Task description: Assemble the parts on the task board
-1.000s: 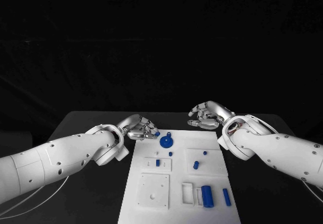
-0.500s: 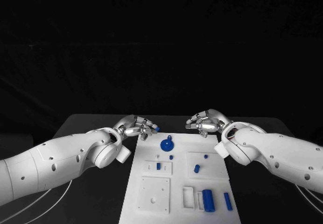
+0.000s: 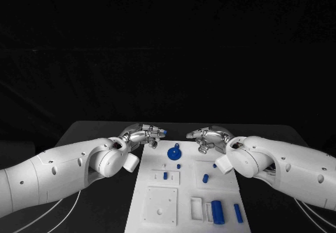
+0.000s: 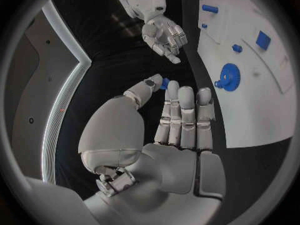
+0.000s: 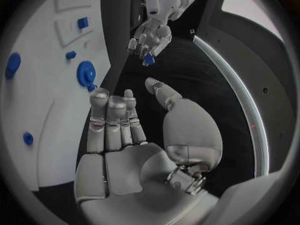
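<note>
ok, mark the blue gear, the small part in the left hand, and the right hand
blue gear (image 3: 174, 154), head view, on the disc's face.
small blue part (image 5: 149, 60), right wrist view, on the piece at the left hand's fingertips.
right hand (image 3: 207, 136), head view, middle of the hand.

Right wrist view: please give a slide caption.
Left hand pinches a small blue part above the open right hand.

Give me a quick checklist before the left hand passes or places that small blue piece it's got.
1. Small blue piece pinched at the left hand's fingertips: ok.
2. Right hand empty, fingers apart: ok.
3. Hands apart, not touching: ok.
4. Blue gear-shaped part lying on the white task board, away from both hands: ok.
5. Which slot the held piece fits: cannot tell.
6. Grip firm enough for transfer: cannot tell.
</note>
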Robot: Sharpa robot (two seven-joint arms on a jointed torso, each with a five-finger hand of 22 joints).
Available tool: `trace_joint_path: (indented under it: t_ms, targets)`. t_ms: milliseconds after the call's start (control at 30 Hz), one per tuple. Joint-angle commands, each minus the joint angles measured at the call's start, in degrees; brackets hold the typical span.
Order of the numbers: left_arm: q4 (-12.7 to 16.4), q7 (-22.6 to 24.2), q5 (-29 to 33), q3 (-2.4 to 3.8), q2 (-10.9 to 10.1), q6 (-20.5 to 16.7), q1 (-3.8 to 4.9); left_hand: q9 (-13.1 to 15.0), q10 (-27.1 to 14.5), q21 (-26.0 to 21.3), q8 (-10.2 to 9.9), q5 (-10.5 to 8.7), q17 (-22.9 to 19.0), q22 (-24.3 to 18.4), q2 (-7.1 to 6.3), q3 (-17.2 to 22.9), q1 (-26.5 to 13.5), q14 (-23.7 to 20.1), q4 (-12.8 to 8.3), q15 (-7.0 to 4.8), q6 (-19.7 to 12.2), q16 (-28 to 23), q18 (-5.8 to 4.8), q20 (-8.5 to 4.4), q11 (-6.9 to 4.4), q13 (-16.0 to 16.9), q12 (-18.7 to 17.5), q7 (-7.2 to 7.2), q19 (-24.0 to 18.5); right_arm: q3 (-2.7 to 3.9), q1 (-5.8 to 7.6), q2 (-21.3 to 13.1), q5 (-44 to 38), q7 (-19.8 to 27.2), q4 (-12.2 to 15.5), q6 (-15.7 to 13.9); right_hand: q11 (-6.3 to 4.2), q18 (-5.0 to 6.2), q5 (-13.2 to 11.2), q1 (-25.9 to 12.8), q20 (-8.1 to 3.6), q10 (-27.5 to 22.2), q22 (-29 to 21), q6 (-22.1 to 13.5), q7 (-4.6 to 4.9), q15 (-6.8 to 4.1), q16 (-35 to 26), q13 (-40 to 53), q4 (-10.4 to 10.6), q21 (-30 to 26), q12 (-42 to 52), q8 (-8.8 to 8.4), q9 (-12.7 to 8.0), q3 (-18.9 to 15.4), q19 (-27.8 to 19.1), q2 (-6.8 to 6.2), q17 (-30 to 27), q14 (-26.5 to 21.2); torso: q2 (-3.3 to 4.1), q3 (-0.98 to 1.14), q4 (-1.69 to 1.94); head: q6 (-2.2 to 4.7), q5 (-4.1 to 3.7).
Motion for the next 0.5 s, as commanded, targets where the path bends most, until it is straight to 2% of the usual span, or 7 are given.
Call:
trace_joint_path:
  t_ms: [33,233,367,500]
  targets:
    - [0.5,0.6,5.5,0.06,0.1,2.7,0.04,0.0,-0.3,-0.3,0.0,0.25,-0.1,0.5,0.36,-0.5,-0.4,0.0,-0.1,0.05,-0.2,-0.2,0.09,-4.64,0.26,-0.1,-0.3,0.37,0.1,-0.12,0.03,0.4,10.9,-0.5,0.5,3.0,-0.13,1.75,-0.3,-0.3,-0.04,-0.4,1.2,0.0,0.34,-0.08,0.3,0.0,-0.4,0.0,0.4,0.35,0.1,-0.6,-0.4,0.86,0.1,-0.1,0.0,-0.04,-0.03,0.27,-0.07]
    - [1.5,0.3,10.3,0.05,0.0,3.7,0.04,-0.1,-0.3,-0.4,0.0,0.22,-0.1,0.5,0.4,-0.6,-0.6,0.0,-0.1,0.07,-0.2,-0.2,0.08,-4.62,0.27,-0.1,-0.3,0.38,0.1,-0.37,0.03,1.4,14.2,-0.9,1.0,3.0,-0.14,1.75,-1.5,-1.7,0.01,-0.5,1.1,0.0,0.33,-0.09,0.4,-0.1,-1.0,0.0,0.6,0.31,0.1,-1.7,-0.6,1.73,0.1,-0.1,0.0,0.02,0.01,0.72,-0.17]
    - [2.2,0.3,10.9,0.05,-0.2,4.8,0.04,-0.1,-0.2,-0.4,0.0,0.25,-0.1,0.5,0.51,-0.6,-0.7,0.1,-0.2,0.06,-0.2,-0.2,0.09,-4.62,0.26,-0.1,-0.2,0.37,0.1,-0.54,0.03,2.2,14.8,-0.9,1.2,3.1,-0.11,1.75,-3.7,-3.1,0.0,-0.6,1.1,-0.2,0.36,-0.06,0.4,-0.2,-1.1,-0.1,0.7,0.16,0.0,-2.7,-0.7,2.31,0.1,-0.1,0.01,0.0,0.02,0.93,-0.26]
    - [3.0,0.2,11.1,0.04,-0.3,5.7,0.04,-0.1,-0.2,-0.5,0.0,0.25,-0.1,0.4,0.58,-0.7,-0.8,0.1,-0.3,0.05,-0.2,-0.1,0.08,-4.61,0.26,-0.1,-0.2,0.36,0.1,-0.55,0.03,2.6,14.9,-0.8,1.5,3.5,-0.11,1.75,-7.8,-4.9,-0.02,-0.7,1.0,-0.3,0.37,-0.07,0.4,-0.4,-0.7,-0.2,0.8,0.09,0.0,-3.7,-0.8,2.57,0.1,-0.2,0.03,0.02,0.04,1.07,-0.35]
